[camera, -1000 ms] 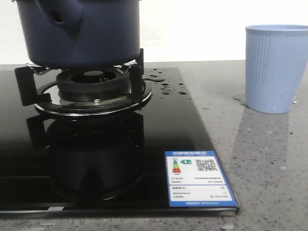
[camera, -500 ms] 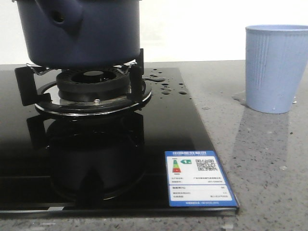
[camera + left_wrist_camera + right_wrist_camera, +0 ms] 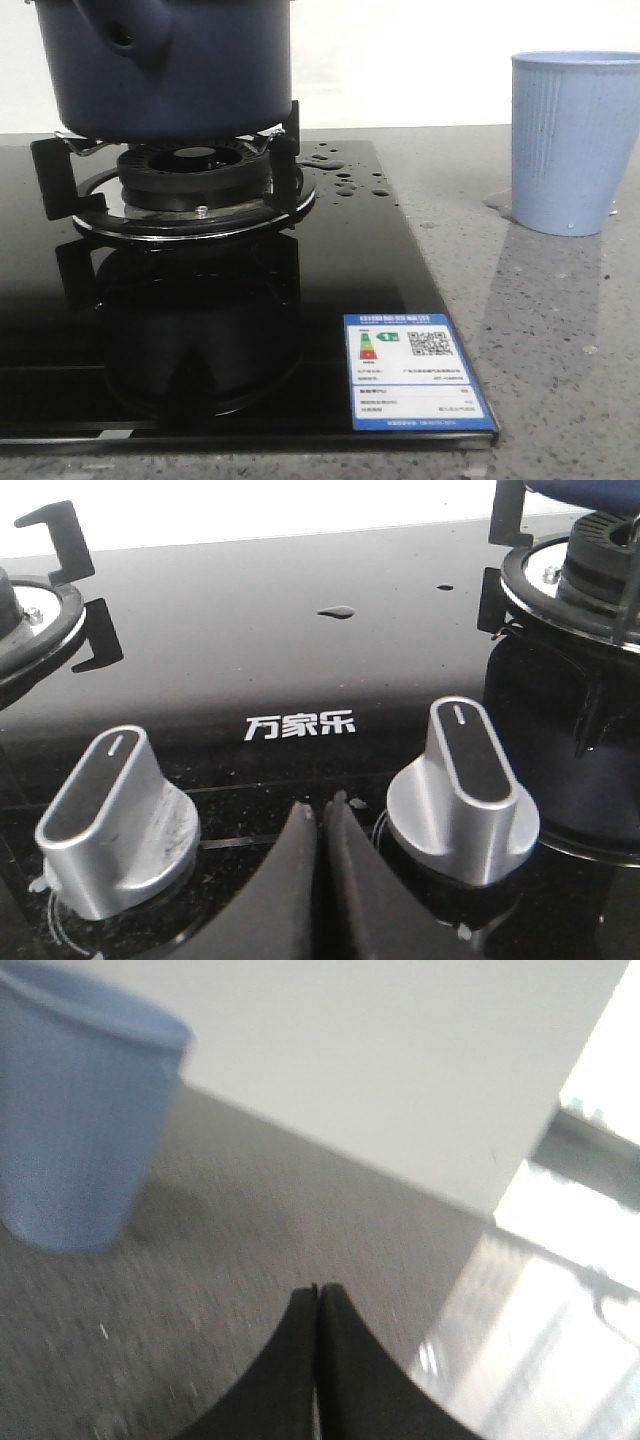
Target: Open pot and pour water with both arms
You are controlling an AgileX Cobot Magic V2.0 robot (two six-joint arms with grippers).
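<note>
The pot (image 3: 165, 65) is sitting on the burner grate (image 3: 190, 175) of the black glass stove (image 3: 330, 270), water (image 3: 345, 180) beading just beside it. The left end effector (image 3: 322, 815) is hovering clenched and empty between two silver knobs (image 3: 465, 780) — the right end effector (image 3: 317, 1300) is likewise clenched, over the grey surface (image 3: 250, 1250) near the pale blue cup (image 3: 75, 1110).

Matte navy pot (image 3: 165, 70) over glossy black glass hob (image 3: 330, 270).
</note>
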